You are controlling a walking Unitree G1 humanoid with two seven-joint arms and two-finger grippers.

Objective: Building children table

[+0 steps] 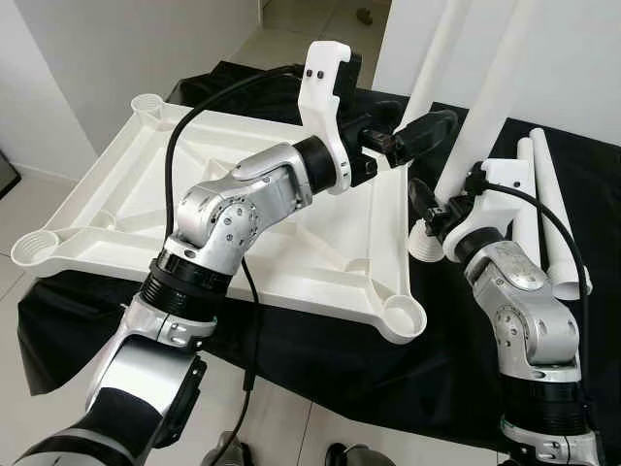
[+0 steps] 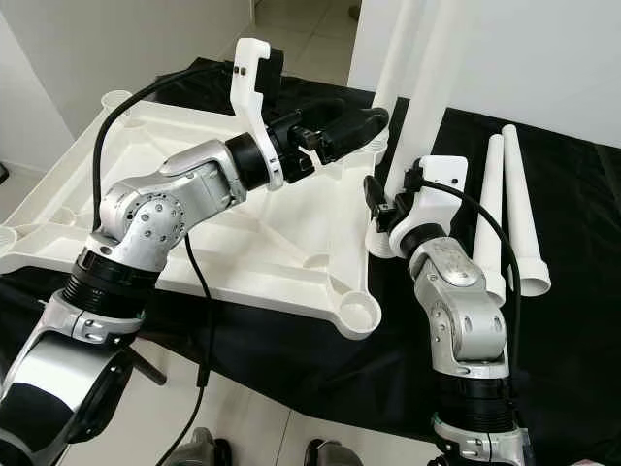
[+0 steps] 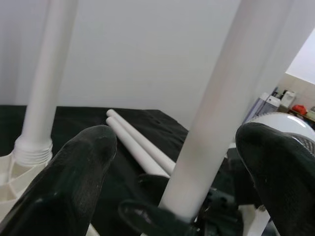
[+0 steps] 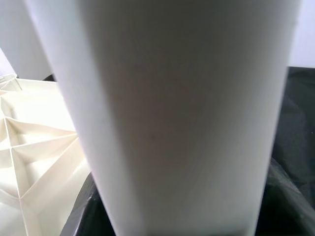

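Table top inverted on black cloth.
Right gripper clamps a leg; left gripper open just short of it.

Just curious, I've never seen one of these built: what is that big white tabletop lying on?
The upturned tabletop lies on a black cloth, which spreads out past its edges. Whatever lies under the cloth beneath the tabletop is covered.
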